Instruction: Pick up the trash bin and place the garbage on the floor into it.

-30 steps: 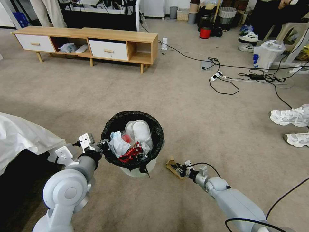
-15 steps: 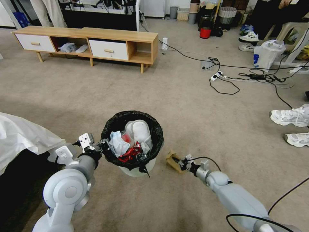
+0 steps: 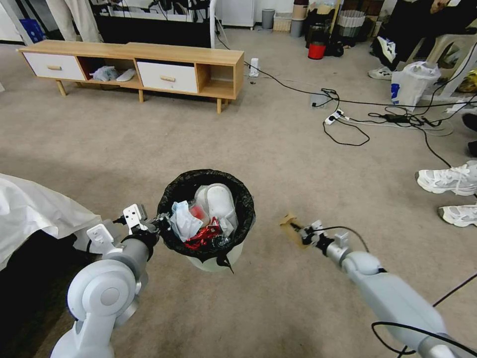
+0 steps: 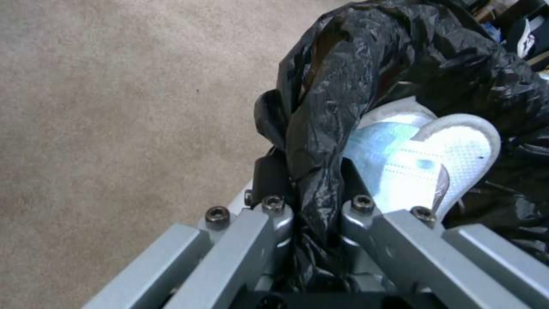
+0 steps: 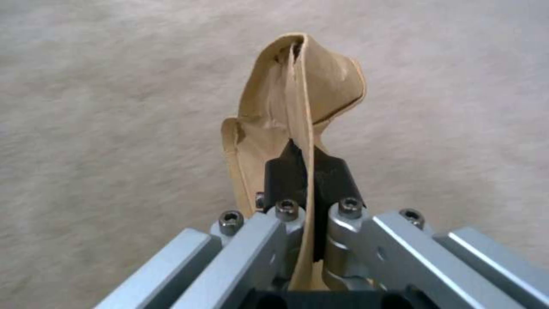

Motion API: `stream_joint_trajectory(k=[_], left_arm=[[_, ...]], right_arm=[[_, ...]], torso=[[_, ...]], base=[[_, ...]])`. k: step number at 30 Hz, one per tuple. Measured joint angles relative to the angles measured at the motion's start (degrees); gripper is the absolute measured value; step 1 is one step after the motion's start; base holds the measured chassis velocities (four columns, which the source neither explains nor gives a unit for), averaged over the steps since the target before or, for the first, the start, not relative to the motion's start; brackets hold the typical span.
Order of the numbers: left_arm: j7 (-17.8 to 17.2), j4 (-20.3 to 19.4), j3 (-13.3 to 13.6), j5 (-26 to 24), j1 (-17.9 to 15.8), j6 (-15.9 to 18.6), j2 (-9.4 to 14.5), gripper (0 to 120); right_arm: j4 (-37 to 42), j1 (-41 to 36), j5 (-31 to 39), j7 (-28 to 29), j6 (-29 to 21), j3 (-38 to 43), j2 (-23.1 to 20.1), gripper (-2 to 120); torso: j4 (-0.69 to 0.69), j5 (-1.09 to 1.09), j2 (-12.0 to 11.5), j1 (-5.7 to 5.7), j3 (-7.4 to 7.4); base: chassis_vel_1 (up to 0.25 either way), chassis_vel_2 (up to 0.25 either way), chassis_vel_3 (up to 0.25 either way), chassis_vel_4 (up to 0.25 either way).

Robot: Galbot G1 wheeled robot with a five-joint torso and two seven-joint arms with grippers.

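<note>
The trash bin [image 3: 213, 261] is white with a black liner [image 3: 171, 196] over its rim. My left gripper [image 3: 158, 224] is shut on the rim's left side, the liner [image 4: 337, 86] pinched between its fingers [image 4: 269, 171]. Garbage lies inside the bin: a pale blue face mask [image 3: 183, 223] [image 4: 394, 163], red pieces [image 3: 201, 238] and a white item [image 3: 218, 204]. To the bin's right, my right gripper [image 3: 301, 231] [image 5: 306, 167] is shut on a torn brown cardboard piece [image 3: 289, 226] [image 5: 297, 103], held above the carpeted floor [image 3: 278, 164].
A low wooden cabinet [image 3: 134, 64] stands at the back left. Cables and a power strip [image 3: 334, 118] run across the floor at the back right, near a white plastic bag [image 3: 413, 82]. White sneakers [image 3: 447, 180] are at the right edge, a white cloth [image 3: 35, 209] at the left.
My right gripper has lifted the cardboard piece off the floor and carried it up and to the right. The left gripper and the bin have barely moved.
</note>
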Motion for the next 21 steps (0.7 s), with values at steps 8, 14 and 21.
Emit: stream_joint_trajectory(k=[8,14,21], left_arm=[[-0.3,0.1,0.3,-0.1,-0.4,0.0,-0.3,4],[-1.9,0.2,0.6,-1.4,-1.0,0.4,-0.6,4],[-2.8,0.2,0.6,-2.3,-1.1,0.8,-0.3,4]], right_arm=[[9.5,-0.4,-1.7,7.4,-4.6,3.2,-4.5,0],[21.0,-0.4,-1.3,12.4,-8.4,6.6,-8.0,0],[31.4,0.7,1.6,12.9,-10.2,9.5,-10.1,0]], torso=[[0.01,-0.01,0.0,0.00,0.00],[0.01,-0.01,0.0,0.00,-0.01],[0.00,-0.01,0.0,0.00,0.00]], base=[[0.000,0.000,0.000,0.000],[0.000,0.000,0.000,0.000],[0.000,0.000,0.000,0.000]])
